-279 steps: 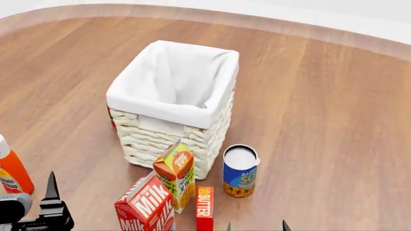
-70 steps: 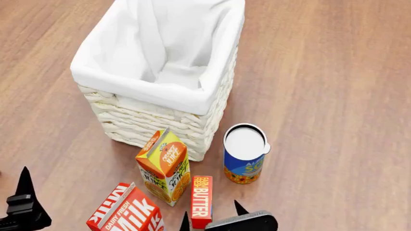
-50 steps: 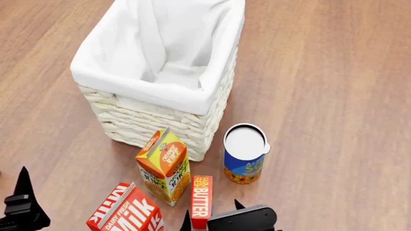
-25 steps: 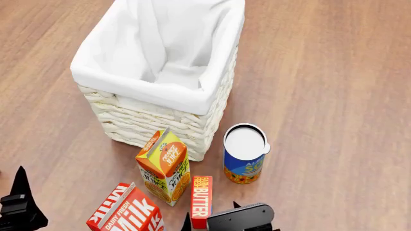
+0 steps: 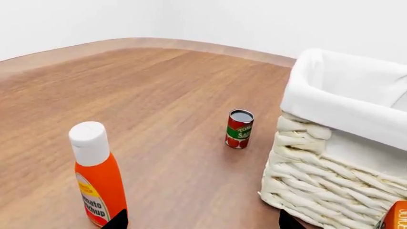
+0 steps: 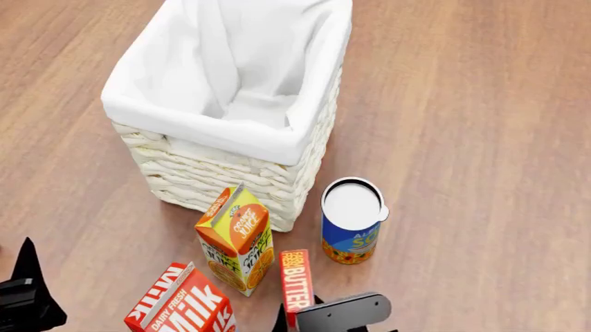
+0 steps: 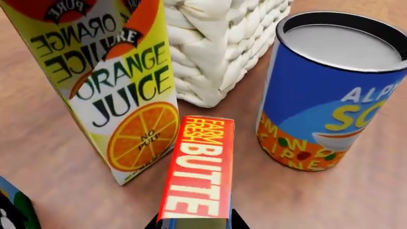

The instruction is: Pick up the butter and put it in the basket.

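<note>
The butter [image 7: 197,171] is a slim red box with white lettering, lying on the wood between the orange juice carton [image 7: 108,81] and the blue soup can [image 7: 330,90]. My right gripper [image 7: 194,224] is shut on its near end, one dark fingertip against each long side. In the head view the butter [image 6: 295,280] lies in front of the wicker basket [image 6: 221,180], with my right gripper [image 6: 300,319] at its near end. My left gripper [image 5: 202,225] stands wide open over bare wood, holding nothing.
A Milk carton [image 6: 185,304] stands left of the butter, next to the juice carton [image 6: 235,235]. The soup can [image 6: 351,228] stands to its right. Near the left gripper are a ketchup bottle [image 5: 95,176] and a small tomato can [image 5: 239,129] beside the basket [image 5: 330,186].
My right gripper's fingers have drawn in from wide apart to the butter's sides. The butter has shifted slightly right and tilted. The left gripper sank a little lower.
</note>
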You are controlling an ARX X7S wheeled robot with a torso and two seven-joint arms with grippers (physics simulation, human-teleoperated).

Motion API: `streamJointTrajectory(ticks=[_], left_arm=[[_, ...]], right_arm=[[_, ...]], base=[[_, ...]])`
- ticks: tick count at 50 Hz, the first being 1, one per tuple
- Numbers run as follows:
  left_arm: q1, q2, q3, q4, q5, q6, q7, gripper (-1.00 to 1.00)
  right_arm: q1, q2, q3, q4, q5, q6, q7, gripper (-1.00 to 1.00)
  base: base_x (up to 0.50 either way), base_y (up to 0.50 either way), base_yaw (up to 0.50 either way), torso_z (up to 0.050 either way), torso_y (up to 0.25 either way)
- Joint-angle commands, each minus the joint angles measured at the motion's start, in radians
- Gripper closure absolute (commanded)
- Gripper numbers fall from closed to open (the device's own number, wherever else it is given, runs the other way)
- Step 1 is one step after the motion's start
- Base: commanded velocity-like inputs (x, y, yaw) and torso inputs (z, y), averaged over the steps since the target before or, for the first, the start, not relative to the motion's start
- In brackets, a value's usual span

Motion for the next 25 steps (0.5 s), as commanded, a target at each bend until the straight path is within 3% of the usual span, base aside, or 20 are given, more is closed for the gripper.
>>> streamJointTrajectory(ticks=[1, 11, 25], left_arm=[[-0.004, 0.063, -0.075, 0.003, 0.026, -0.028, 0.07, -1.0], [-0.009, 0.063, -0.055, -0.024, 0.051, -0.005, 0.08, -1.0], [-0.041, 0.065, -0.042, -0.076, 0.062, 0.014, 0.092, -1.0]], right_arm=[[-0.053, 0.01, 0.031, -0.121, -0.032, -0.015, -0.002, 1.0], [-0.148, 0.09, 0.046, -0.501, -0.047, 0.142, 0.127, 1.0], [-0.153, 0.138, 0.035, -0.75, -0.069, 0.299, 0.2, 1.0]], base=[[0.0, 0.0, 0.0, 0.0, 0.0], [0.0, 0.0, 0.0, 0.0, 0.0], [0.0, 0.0, 0.0, 0.0, 0.001]])
